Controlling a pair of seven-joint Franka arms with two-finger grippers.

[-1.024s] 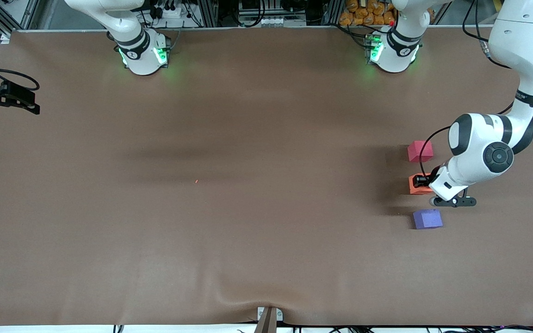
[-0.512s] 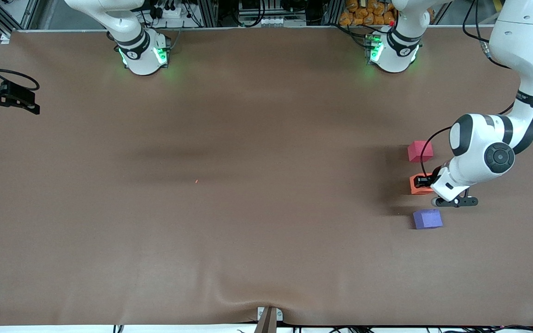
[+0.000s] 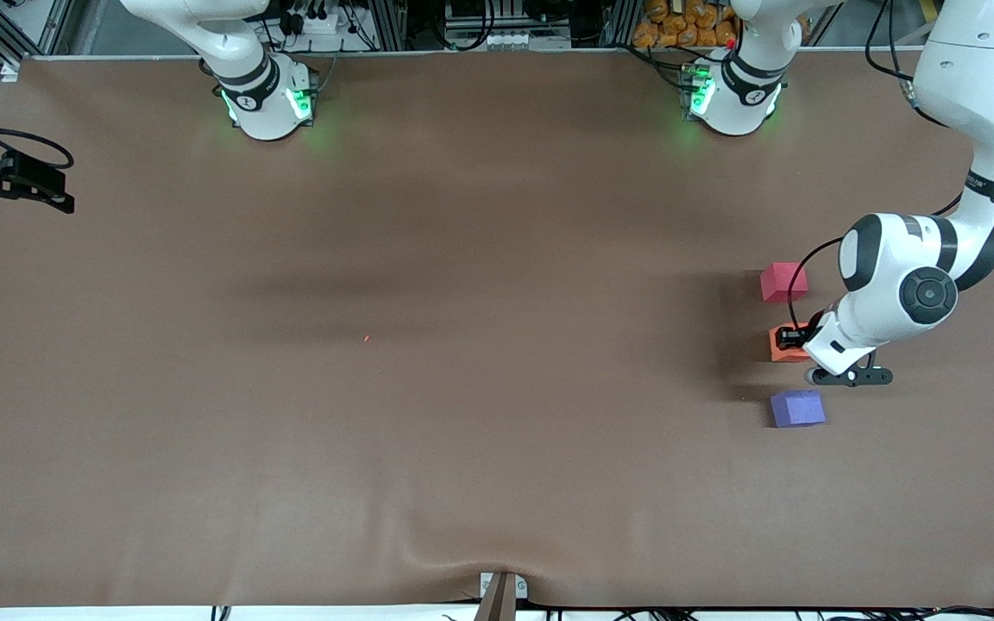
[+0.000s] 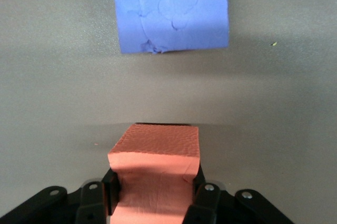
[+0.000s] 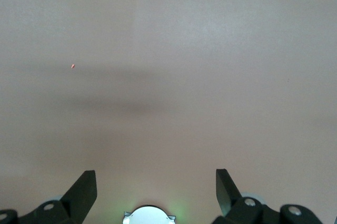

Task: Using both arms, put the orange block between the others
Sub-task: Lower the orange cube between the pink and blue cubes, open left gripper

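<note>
Orange, matte, foam-like cube [image 3: 783,343] clamped in left gripper [image 3: 794,337], low over brown tabletop [image 3: 462,345] at left arm's end. Pinched on two sides by closed black fingers [image 4: 111,191], as seen in left wrist view, with cube's pebbled face [image 4: 158,153] jutting forward past fingertips.

Shifted a touch toward left arm's end of tabletop over the last second, along with wrist; grip unchanged throughout. Now lined up more squarely in gap between matte red-pink foam cube [image 3: 783,282], farther from front camera, and matte purple-blue foam cube [image 3: 797,408], nearer to it. Apart from both neighbours, with bare tabletop showing on either side; purple-blue cube [image 4: 170,10] well clear ahead in left wrist view.

Whether resting on surface or just above it: not clear from these views.

Right gripper [image 5: 155,190] parked at right arm's end of tabletop, fingers [image 5: 81,192] spread wide, holding nothing, waiting over bare brown surface marked only by tiny orange crumb [image 5: 72,66].

Reads as final alignment before release: placement nearly complete, with only opening of left gripper and a clean retreat remaining. Main risk likely a nudge to freshly set cube or to either neighbour on withdrawal.
</note>
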